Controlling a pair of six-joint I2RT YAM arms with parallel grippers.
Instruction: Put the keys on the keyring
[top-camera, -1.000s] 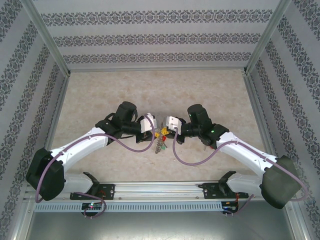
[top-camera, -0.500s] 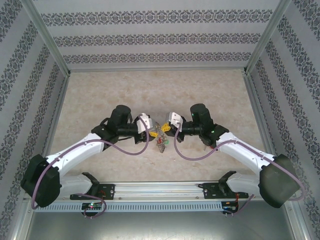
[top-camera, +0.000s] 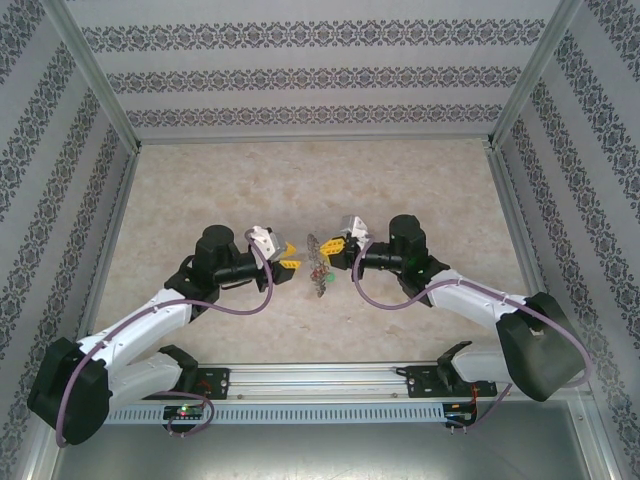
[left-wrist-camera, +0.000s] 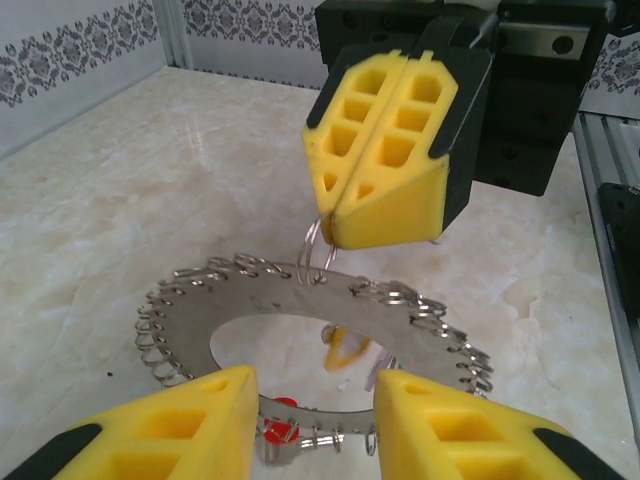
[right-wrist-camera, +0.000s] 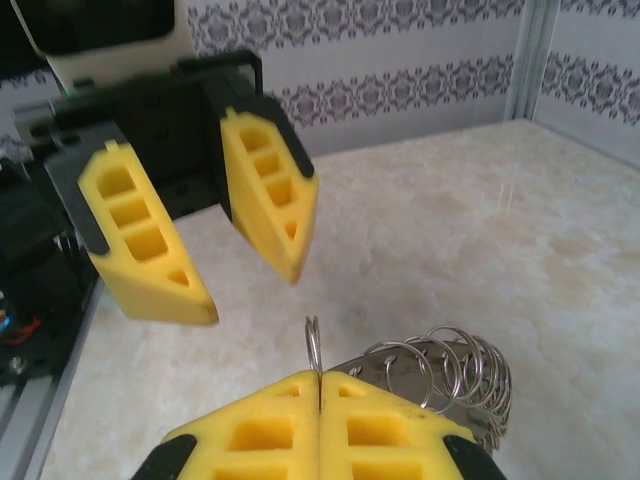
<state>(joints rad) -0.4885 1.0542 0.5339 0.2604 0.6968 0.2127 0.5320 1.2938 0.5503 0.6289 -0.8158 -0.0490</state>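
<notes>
Walls (top-camera: 300, 70): patterned paper is seen on three sides.
Counter (top-camera: 300, 180): pale and marbled, spread under both arms.
Left gripper (top-camera: 283, 257): fingers are held apart, just left of the keyring, with nothing gripped.
Right gripper (top-camera: 338, 248): fingers are pressed together on a silvery link at the hoop's rim.
Keyring (left-wrist-camera: 300, 305): found mid-frame in the top view, between the grippers.
Keys (left-wrist-camera: 280, 432): red and yellow heads are seen by the hoop.

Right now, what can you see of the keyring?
The keyring is a flat grey metal hoop, rim fringed with small silvery wire links. It hangs from one link pinched in the right gripper's shut fingers, nearly edge-on from above. A red key tag sits at its near rim; a yellow tag shows through its hole.
</notes>
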